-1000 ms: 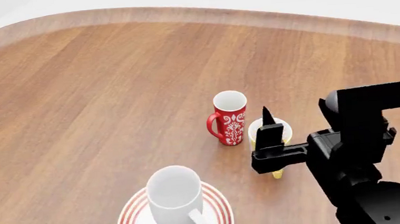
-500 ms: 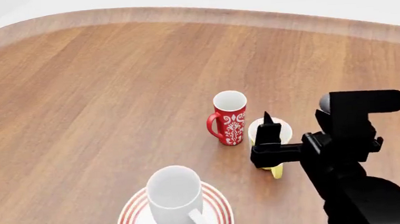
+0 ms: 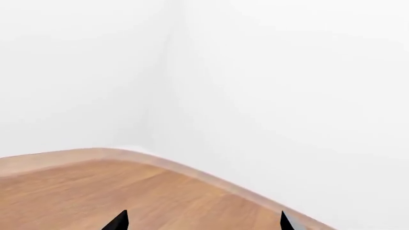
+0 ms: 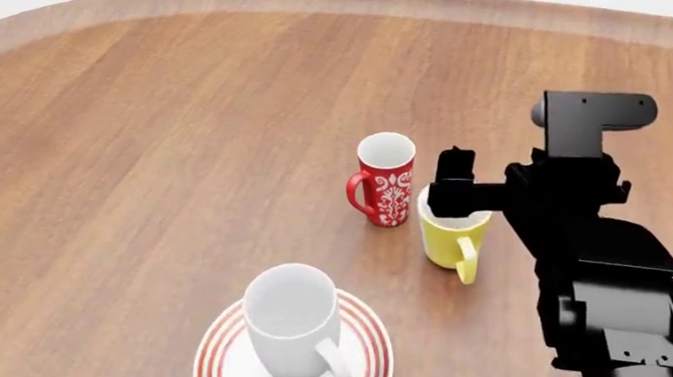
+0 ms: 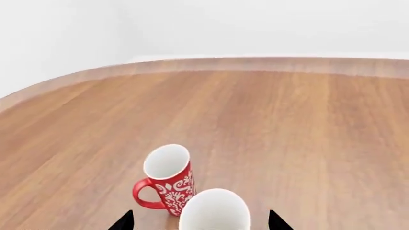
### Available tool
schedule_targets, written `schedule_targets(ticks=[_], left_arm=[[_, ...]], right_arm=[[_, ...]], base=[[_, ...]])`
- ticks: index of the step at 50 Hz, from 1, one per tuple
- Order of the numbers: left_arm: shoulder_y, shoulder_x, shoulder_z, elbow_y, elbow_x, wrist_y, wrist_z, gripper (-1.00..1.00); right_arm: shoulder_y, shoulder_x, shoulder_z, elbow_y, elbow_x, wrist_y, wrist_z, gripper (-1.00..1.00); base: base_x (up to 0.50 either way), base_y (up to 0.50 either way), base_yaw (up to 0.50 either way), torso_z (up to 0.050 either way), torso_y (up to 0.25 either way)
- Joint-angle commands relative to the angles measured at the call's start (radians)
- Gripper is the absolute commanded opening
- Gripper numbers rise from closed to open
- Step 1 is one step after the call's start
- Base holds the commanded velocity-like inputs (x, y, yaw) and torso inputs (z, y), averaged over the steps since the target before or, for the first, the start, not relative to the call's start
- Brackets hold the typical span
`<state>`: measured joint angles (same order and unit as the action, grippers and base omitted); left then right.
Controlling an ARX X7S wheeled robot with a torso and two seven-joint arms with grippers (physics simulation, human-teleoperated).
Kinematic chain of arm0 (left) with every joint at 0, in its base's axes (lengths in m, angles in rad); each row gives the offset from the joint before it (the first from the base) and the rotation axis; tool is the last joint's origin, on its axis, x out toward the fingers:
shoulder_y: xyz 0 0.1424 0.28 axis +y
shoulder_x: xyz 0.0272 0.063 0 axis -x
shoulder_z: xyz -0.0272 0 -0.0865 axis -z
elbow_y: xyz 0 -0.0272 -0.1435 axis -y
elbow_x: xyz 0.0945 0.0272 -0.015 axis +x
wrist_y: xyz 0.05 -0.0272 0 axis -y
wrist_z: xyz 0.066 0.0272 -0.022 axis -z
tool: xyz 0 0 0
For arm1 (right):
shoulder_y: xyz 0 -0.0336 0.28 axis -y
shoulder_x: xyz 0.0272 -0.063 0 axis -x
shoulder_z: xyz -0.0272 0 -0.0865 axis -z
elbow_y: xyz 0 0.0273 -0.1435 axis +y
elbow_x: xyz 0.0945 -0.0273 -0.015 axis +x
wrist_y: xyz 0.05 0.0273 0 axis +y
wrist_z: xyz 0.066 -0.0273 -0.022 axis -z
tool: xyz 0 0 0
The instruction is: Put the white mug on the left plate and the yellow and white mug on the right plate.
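The white mug (image 4: 295,326) stands upright on the left plate (image 4: 222,367), handle toward me. The yellow and white mug (image 4: 449,237) stands on the table just right of a red mug, handle toward me. My right gripper (image 4: 453,196) hovers over its rim. In the right wrist view the gripper (image 5: 199,223) is open, with fingertips (image 5: 125,222) wide on both sides of the mug's white inside (image 5: 215,211) and not touching it. My left gripper (image 3: 201,225) is open and empty, facing the table edge and wall. The right plate is out of view.
A red mug with a white floral pattern (image 4: 386,181) stands touching or nearly touching the yellow mug; it also shows in the right wrist view (image 5: 167,178). The round wooden table (image 4: 133,167) has a curved far edge. My black right arm (image 4: 602,250) fills the lower right.
The head view has shifted, so the table's far edge sits higher. My right gripper has risen off the yellow mug's front, so more of the mug shows. The mugs have not moved.
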<state>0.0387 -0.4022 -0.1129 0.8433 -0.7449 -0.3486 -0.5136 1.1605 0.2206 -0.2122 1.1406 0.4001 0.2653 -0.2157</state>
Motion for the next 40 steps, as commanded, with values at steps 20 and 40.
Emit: schedule_targets(ticks=[20,40], left_arm=[[0.030,-0.005,-0.008,0.018,-0.052,0.060,0.049,1.00],[0.031,-0.005,-0.009,0.005,-0.072,0.081,0.058,1.00]], right_arm=[[0.082,-0.057,0.090,0.167,-0.193,-0.039,-0.046,1.00],[0.091,-0.056,0.142,0.162,-0.246,-0.046,-0.042,1.00]], base=[[0.00,0.00,0.00,0.005,-0.157],[0.00,0.00,0.00,0.003,-0.083]])
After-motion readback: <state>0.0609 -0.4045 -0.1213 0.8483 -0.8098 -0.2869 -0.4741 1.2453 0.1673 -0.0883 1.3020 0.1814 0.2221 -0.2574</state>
